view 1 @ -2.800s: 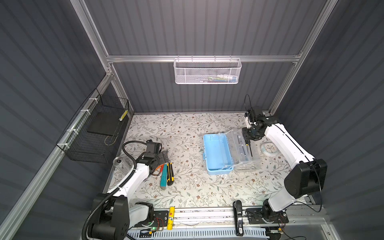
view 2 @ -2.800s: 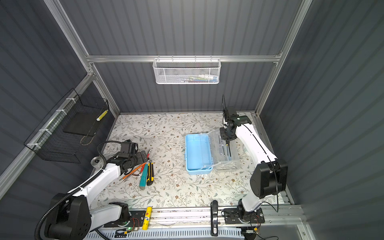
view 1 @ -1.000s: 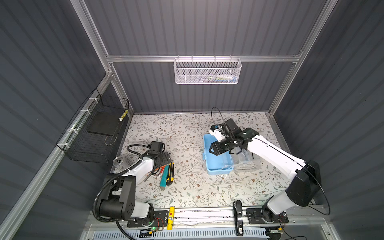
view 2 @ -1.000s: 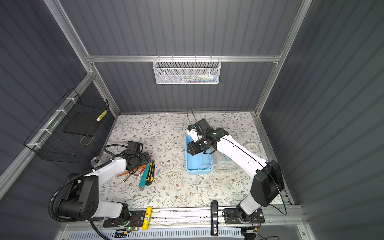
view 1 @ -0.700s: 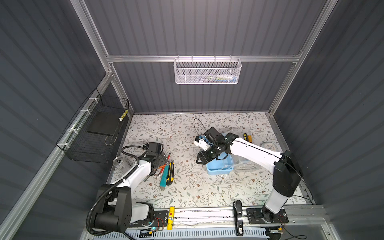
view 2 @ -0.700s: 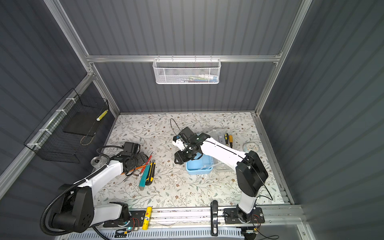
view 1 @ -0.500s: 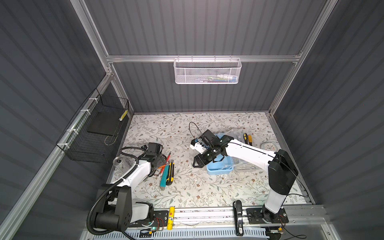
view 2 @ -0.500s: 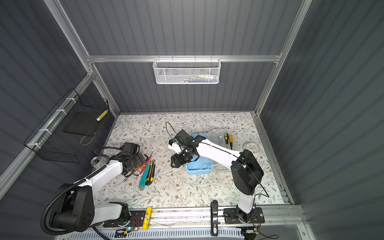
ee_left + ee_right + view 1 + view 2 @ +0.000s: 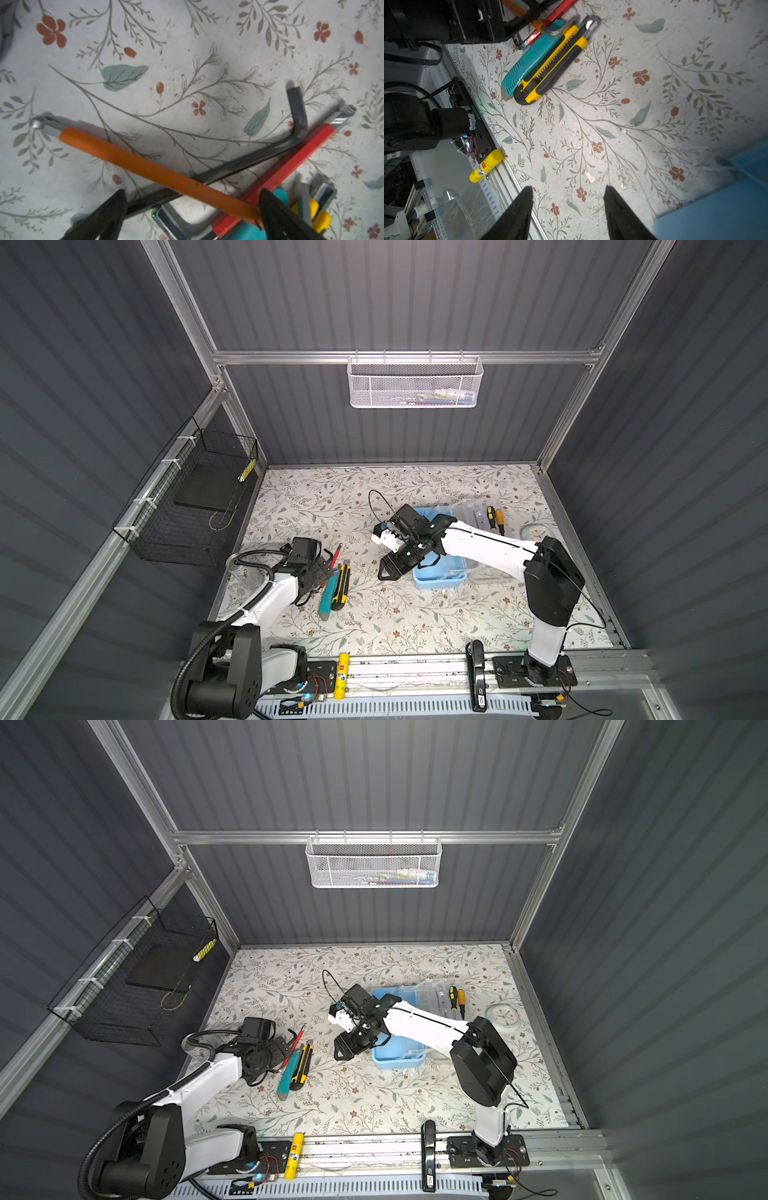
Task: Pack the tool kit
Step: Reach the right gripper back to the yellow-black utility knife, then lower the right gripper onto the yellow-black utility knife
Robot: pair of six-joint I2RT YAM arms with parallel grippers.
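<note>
The light-blue box (image 9: 440, 577) (image 9: 399, 1057) lies open mid-table, its clear lid (image 9: 473, 510) folded out to the right with two screwdrivers (image 9: 494, 518) (image 9: 457, 996) on it. My right gripper (image 9: 384, 572) (image 9: 568, 189) hangs open and empty over bare table just left of the box (image 9: 716, 207). Further left lie a yellow-black utility knife (image 9: 341, 585) (image 9: 554, 62) and a teal knife (image 9: 329, 595). My left gripper (image 9: 322, 568) (image 9: 191, 199) is open, low over crossed hex keys: orange-sleeved (image 9: 145, 160), red-sleeved (image 9: 291, 162) and dark (image 9: 228, 166).
A white mesh basket (image 9: 413, 383) hangs on the back wall and a black wire basket (image 9: 187, 506) on the left wall. A round white dial (image 9: 503, 1017) lies right of the lid. A yellow glue stick (image 9: 341, 674) sits on the front rail.
My right arm swung from the lid on the right, across the box, to the table left of it. The left gripper stayed open over the hex keys.
</note>
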